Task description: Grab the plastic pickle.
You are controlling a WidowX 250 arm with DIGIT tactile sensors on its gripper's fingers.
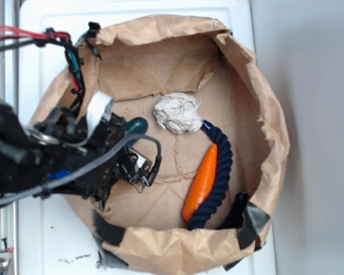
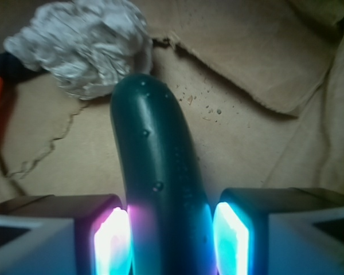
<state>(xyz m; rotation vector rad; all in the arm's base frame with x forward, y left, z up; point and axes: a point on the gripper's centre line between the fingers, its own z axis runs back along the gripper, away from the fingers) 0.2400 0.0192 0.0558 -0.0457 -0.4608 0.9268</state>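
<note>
Pickle (image 2: pixel 160 189) sits between the two pads in the wrist view, lengthwise along the camera axis, rounded far end pointing toward the crumpled paper ball (image 2: pixel 83 46). Left pad (image 2: pixel 112 240) looks about touching the pickle skin, right pad (image 2: pixel 229 238) looks about touching, so claw (image 1: pixel 142 166) is narrowed around it but I can't tell if it's actually clamped yet. In the exterior view only the pickle's dark green tip (image 1: pixel 139 125) pokes out past the arm, on the left side of the paper bag floor (image 1: pixel 160 74); whether it rests on the paper or is already off it, can't tell. Advice for this step: close evenly until both pads bear on the skin, since the surface is glossy and round and I'd expect it to squirt forward out of the pads if squeezed off-centre. Pickle looks about centred between the pads, so no shift is needed before final squeeze. Grip seems to be near one end, so expect the long free end to droop on lift; lift straight up and slow. Carrot (image 1: pixel 199 182) and rope (image 1: pixel 218 172) are well apart on the right, no interference. Paper ball is near the far tip, avoid pushing forward.
</note>
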